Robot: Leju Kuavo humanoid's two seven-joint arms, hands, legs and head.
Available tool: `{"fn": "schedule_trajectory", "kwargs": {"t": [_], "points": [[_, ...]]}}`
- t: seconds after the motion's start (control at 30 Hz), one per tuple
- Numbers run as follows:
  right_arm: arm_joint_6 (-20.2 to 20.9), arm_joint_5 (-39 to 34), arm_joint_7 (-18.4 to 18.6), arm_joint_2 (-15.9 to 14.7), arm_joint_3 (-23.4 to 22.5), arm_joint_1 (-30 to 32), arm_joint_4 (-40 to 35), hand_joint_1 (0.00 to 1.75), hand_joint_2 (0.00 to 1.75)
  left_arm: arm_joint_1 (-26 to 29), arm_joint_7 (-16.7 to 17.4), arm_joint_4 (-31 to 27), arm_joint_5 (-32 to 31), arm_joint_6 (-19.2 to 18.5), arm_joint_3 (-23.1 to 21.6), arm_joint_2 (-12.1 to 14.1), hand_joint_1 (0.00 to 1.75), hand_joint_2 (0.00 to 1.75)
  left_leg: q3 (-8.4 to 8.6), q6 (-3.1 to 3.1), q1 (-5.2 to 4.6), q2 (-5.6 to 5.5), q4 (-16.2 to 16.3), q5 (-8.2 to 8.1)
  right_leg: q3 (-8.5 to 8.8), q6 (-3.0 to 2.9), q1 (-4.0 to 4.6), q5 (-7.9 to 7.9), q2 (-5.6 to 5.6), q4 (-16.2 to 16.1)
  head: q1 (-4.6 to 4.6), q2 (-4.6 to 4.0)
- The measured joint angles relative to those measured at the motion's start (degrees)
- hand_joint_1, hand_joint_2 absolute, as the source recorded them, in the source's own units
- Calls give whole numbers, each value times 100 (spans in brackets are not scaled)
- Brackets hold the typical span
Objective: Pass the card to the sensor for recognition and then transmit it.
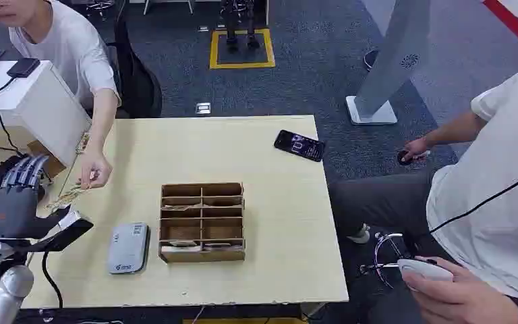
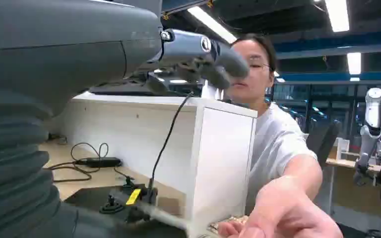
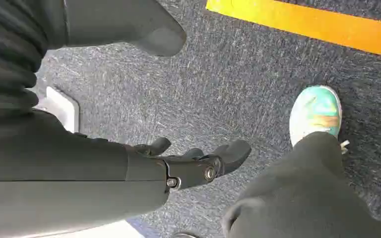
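Card point(image 1: 67, 196): a pale, worn-looking strip pinched in the person's hand point(image 1: 95, 170) above the table's point(image 1: 276, 223) left edge, just beyond the left hand point(image 1: 20, 202). Too blurred in the left wrist view to point at. No print legible on it.

Left hand: raised at the table's left side, fingers upright and spread, thumb out toward the card; holds nothing, card not touching it as far as the head view shows. The left wrist view gives the fingers point(image 2: 213, 57) extended towards the person's point(image 2: 278, 144) face, and a white cabinet point(image 2: 218, 158) with a black cable running down it.

Sensor point(image 1: 128, 248): grey flat box on the table, small blue mark near its front corner, unreadable. Just right of it, apart, a brown divided cardboard box point(image 1: 202, 221) with cards in its near compartments. A black phone point(image 1: 299, 145) lies near the far right edge, screen lit, text unreadable.

Right hand point(image 3: 198, 161): hanging over grey carpet, fingers loosely curled, nothing in them. Same view shows a yellow floor stripe point(image 3: 307, 25) and a green-white shoe point(image 3: 316, 116).
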Motion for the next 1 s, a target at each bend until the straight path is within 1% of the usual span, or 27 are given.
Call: {"fn": "schedule_trajectory", "kwargs": {"t": [0.03,0.07,0.17,0.53,0.57,0.63,0.67,0.7,0.83,0.93,1.0], "points": [[0,9,0,0,-2,0,0,0,175,0,0,0,6,-9,2,2,164,175,0,0,0,0,0,0,0,0,0,0,0,0,0,0],[0,15,0,0,-7,0,0,0,175,0,0,0,13,-24,0,2,164,175,0,0,0,0,0,0,0,0,0,0,0,0,0,0],[2,24,0,0,-20,0,0,0,175,2,0,0,31,-37,2,2,175,175,0,0,0,0,0,0,0,0,0,0,0,0,0,0],[4,68,18,0,-98,-1,0,0,175,7,0,-11,114,-37,0,-7,175,175,0,0,0,0,0,0,0,0,0,0,0,0,0,0],[4,68,18,0,-98,-1,0,0,175,8,-2,-11,114,-37,0,-7,173,175,0,0,0,0,0,0,0,0,0,0,0,0,0,0],[4,70,18,0,-101,-1,0,0,175,8,-2,-11,114,-37,0,-7,159,175,0,0,0,0,0,0,0,0,0,0,0,0,0,0],[4,72,18,0,-101,-1,0,0,175,9,-13,-11,116,-37,2,-7,169,175,0,0,0,0,0,0,0,0,0,0,0,0,0,0],[0,77,18,0,-101,-1,0,0,175,9,-26,-11,116,-37,2,-7,175,175,0,0,0,0,0,0,0,0,0,0,0,0,0,0],[-4,101,13,0,-118,-1,0,0,175,13,-61,-11,168,-35,2,-9,175,175,0,0,0,0,0,0,1,0,0,0,0,0,0,0],[-9,140,-24,0,-136,-1,0,0,175,54,-313,-55,563,-39,6,-24,175,175,0,0,0,0,0,0,1,0,0,0,0,0,0,0],[-9,157,-26,0,-149,-3,0,0,175,78,-420,-103,958,-158,72,-72,175,175,0,0,0,-1,0,0,1,0,0,0,-1,0,0,0]]}}
